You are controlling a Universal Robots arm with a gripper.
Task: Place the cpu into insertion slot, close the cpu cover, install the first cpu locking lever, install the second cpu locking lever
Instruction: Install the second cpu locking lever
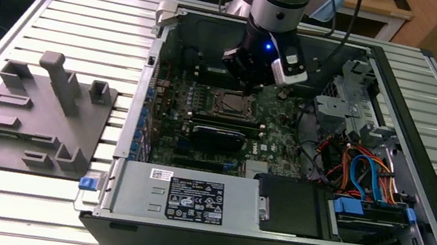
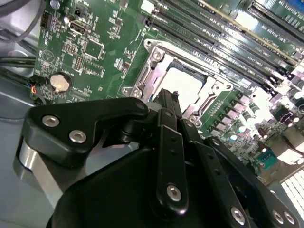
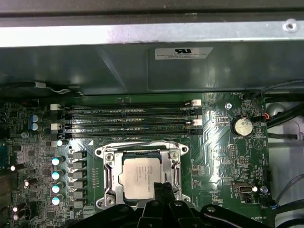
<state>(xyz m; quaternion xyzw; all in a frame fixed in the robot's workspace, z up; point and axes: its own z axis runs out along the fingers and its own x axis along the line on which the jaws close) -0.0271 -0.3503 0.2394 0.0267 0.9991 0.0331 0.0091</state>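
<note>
The cpu (image 3: 142, 175) lies flat in the insertion slot (image 3: 105, 156) on the green board, its silver-grey top showing. The cpu cover (image 3: 176, 173), a silvery frame with a square window, lies down around the chip. In the second wrist view the cpu (image 2: 183, 83) shows just past my black fingertips. My gripper (image 3: 164, 187) hovers at the near edge of the socket with its fingers shut together and nothing between them. In the exterior view the gripper (image 1: 250, 87) hangs just behind the socket (image 1: 231, 103) inside the open computer case.
Long black memory slots (image 3: 128, 118) run beside the socket, and a coin battery (image 3: 243, 126) sits on the board. The case wall (image 3: 142, 66) stands behind. A drive cage with coloured cables (image 1: 367, 179) fills the exterior view's right. A grey fixture plate (image 1: 35, 113) lies outside the case.
</note>
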